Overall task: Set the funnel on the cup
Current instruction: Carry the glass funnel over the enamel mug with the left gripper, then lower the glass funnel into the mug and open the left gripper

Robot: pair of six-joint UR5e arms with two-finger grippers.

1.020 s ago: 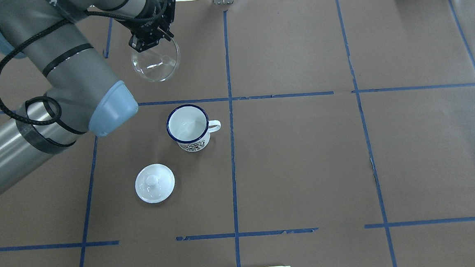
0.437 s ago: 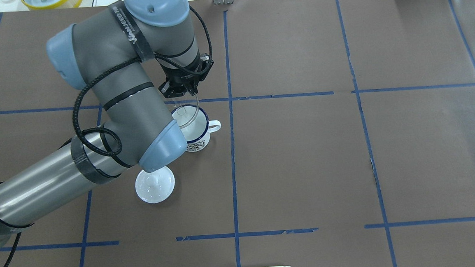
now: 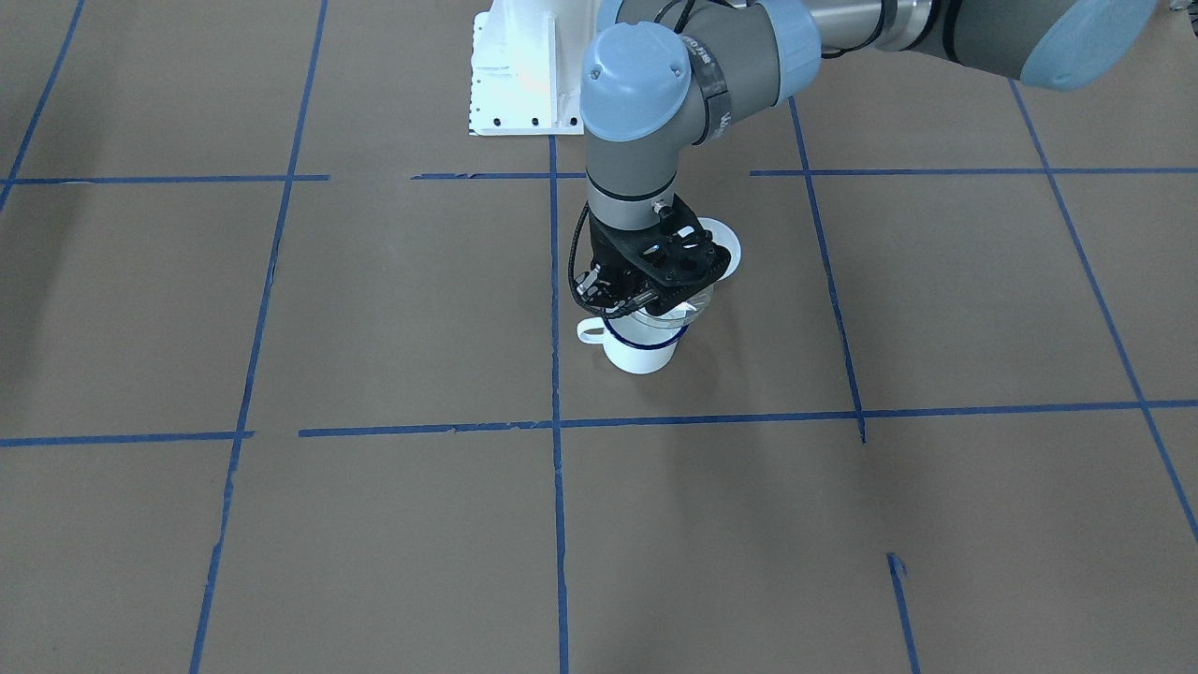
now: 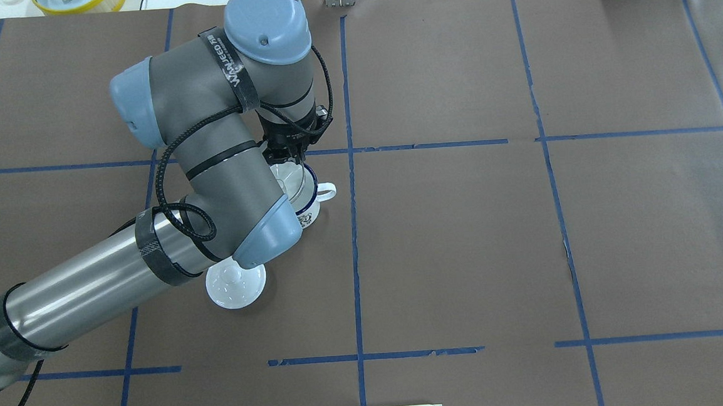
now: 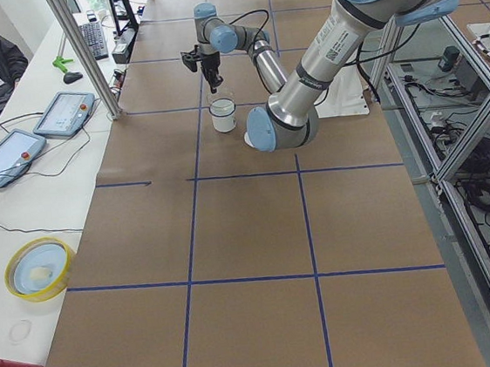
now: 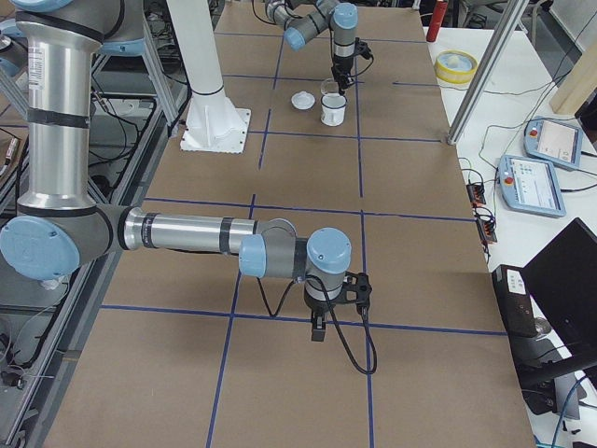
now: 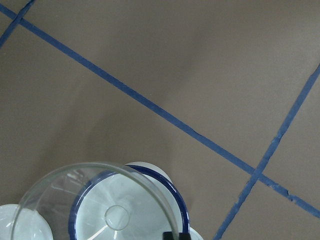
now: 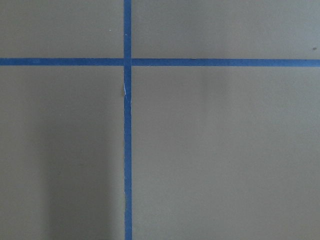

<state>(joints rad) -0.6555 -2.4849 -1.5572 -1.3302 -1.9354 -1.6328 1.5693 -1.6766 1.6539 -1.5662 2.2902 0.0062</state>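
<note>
Directly beneath the left gripper (image 4: 288, 158) hangs the funnel (image 7: 102, 206), and straight below that stands the cup (image 3: 640, 356); the coming move turns on this vertical stack. The jaws are clamped on the funnel's rim at the edge farthest from the robot, so the wide cone spreads from them back toward the robot, over the cup's mouth. Its long axis, cone to spout, runs close to upright, spout down. From the left wrist camera the spout's small circle falls inside the cup's dark blue rim, a little off centre, while the clear cone overhangs that rim on one side. Whether the cone already touches the rim or sits just above it I cannot tell; by my reading only a short drop and a release remain. The funnel looks thin and glassy, with the white cup interior showing through it, and it might tip if let go crooked. Past the cup from the jaws, toward the robot, lies a white knobbed lid (image 4: 235, 290), apart from the cup. The right gripper (image 6: 318, 330) hovers over bare brown paper well apart from all this, and its jaws are wide open
</note>
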